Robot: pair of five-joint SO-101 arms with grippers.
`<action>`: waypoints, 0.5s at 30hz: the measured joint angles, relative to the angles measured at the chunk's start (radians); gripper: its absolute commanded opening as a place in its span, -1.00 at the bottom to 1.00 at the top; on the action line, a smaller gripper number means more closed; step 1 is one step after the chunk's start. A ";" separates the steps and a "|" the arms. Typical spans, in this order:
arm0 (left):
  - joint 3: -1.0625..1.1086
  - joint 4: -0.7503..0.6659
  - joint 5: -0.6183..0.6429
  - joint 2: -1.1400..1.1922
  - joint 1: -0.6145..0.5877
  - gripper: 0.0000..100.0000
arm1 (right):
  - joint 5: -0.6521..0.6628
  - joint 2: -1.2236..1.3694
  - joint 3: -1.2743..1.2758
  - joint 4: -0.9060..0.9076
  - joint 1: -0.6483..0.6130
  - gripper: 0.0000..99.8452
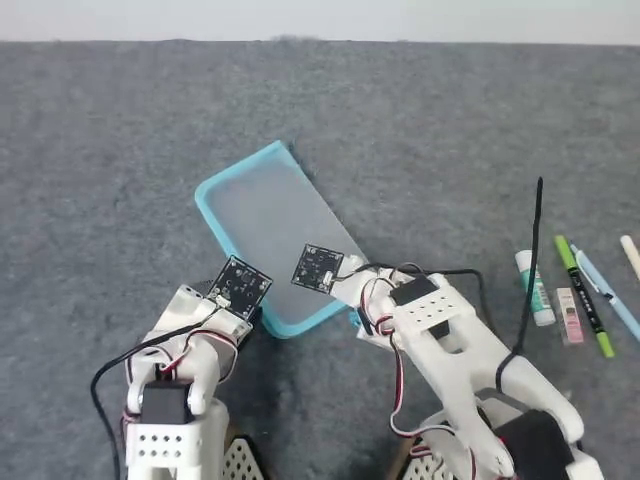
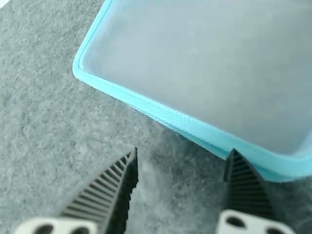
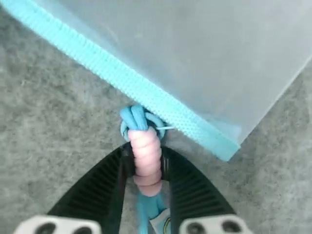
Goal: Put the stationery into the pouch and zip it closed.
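Lying askew on the grey worktop (image 1: pixel 120 150), the pouch (image 1: pixel 275 235) has one short edge toward both arms. The right claw (image 3: pixel 145 152) pinches the pink zip pull (image 3: pixel 146 156) at the pouch's corner. The left claw (image 2: pixel 184 153) is spread, just short of the long left edge. A glue stick (image 1: pixel 534 287), green pen (image 1: pixel 584 296), blue pen (image 1: pixel 605 290) and eraser (image 1: pixel 569 315) lie close together, off to the right in the high view.

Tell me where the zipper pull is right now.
In the right wrist view the pink zipper pull is clamped in the right tool, against the teal edge of the pouch, near a corner.
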 measured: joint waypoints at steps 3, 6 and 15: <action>0.000 -0.015 0.000 0.000 0.000 -0.47 | -0.092 -0.037 -0.035 0.100 0.025 -0.99; 0.000 -0.025 0.000 0.000 -0.005 -0.47 | -0.181 -0.110 -0.112 0.219 0.103 -0.99; -0.126 -0.046 0.166 0.000 -0.061 -0.47 | -0.397 -0.356 -0.371 0.509 0.209 -0.99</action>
